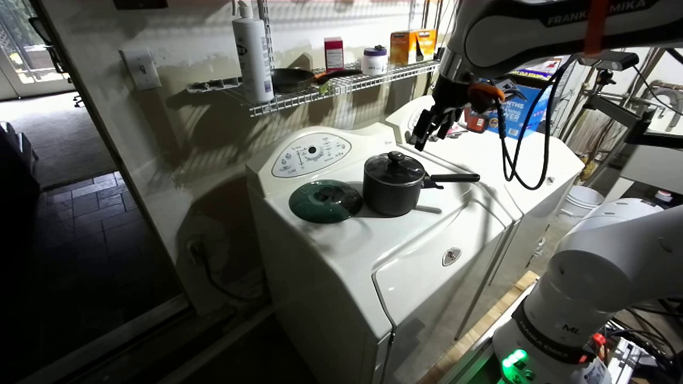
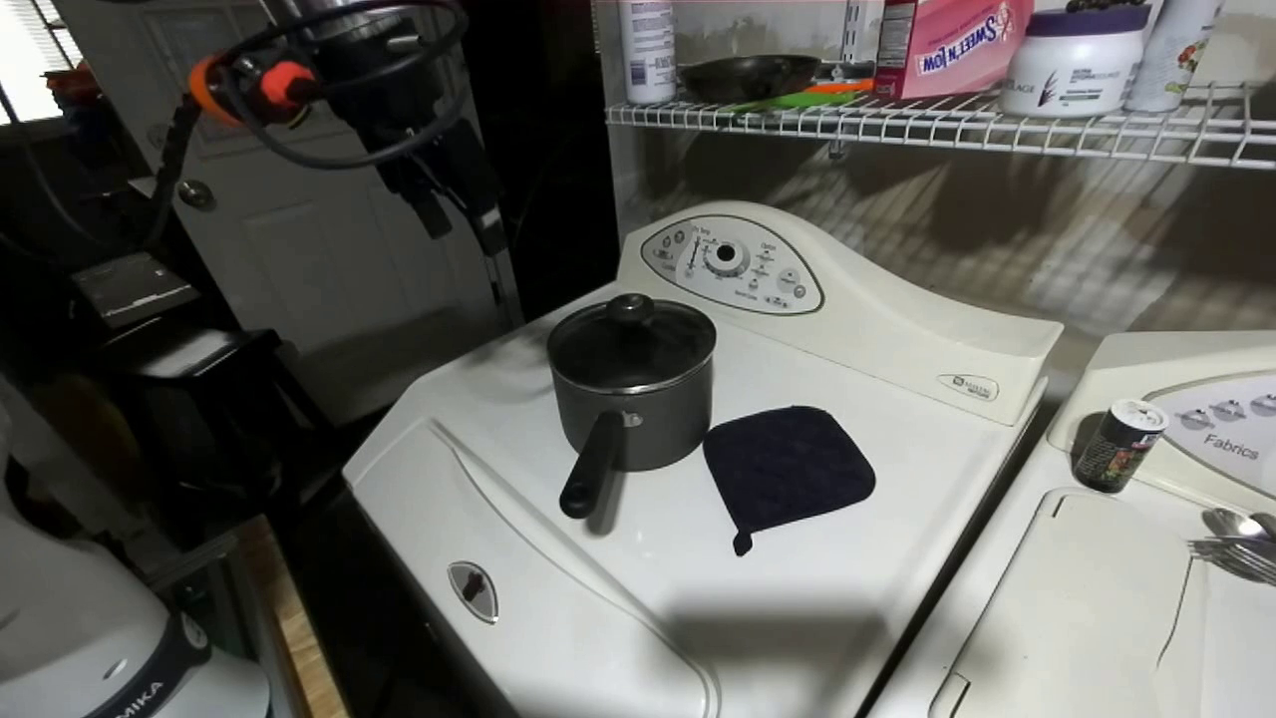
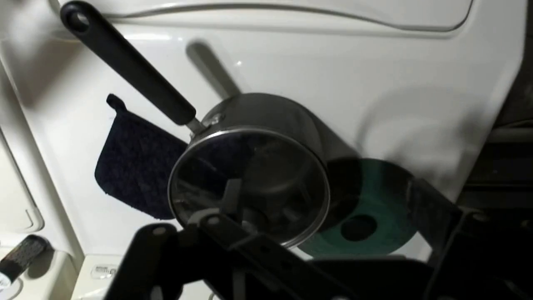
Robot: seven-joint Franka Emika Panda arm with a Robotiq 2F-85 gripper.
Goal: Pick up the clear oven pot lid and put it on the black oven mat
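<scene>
- One clear pot lid (image 2: pixel 628 354), metal-rimmed: sits on top of the dark pot (image 2: pixel 653 424), knob (image 2: pixel 630 307) upward.
- As for the pincer (image 2: pixel 465 237): hangs in the air, higher than the lid and apart from it, with fingers (image 3: pixel 433 208) spread wide in the wrist view and part of the lid hidden behind one of them.
- As for the black oven mat (image 2: pixel 788 464): lies flat on the white table (image 2: pixel 658 558), quilted, looped at one corner, just beside the pot; cannot tell whether touching it.
- On the pot: a long black handle (image 2: pixel 593 466).
- Near the pot, on the table too: a glossy green disc (image 1: pixel 315 209), dark at its centre.
- Behind these: a control panel (image 2: pixel 733 261).
- Up on a wire shelf (image 2: pixel 897 128): a dark pan (image 2: pixel 748 76), a pink box (image 2: pixel 957 45), a purple-lidded jar (image 2: pixel 1077 68).
- Well apart from the pot: a dark can (image 2: pixel 1116 451) and metal cutlery (image 2: pixel 1238 558).
</scene>
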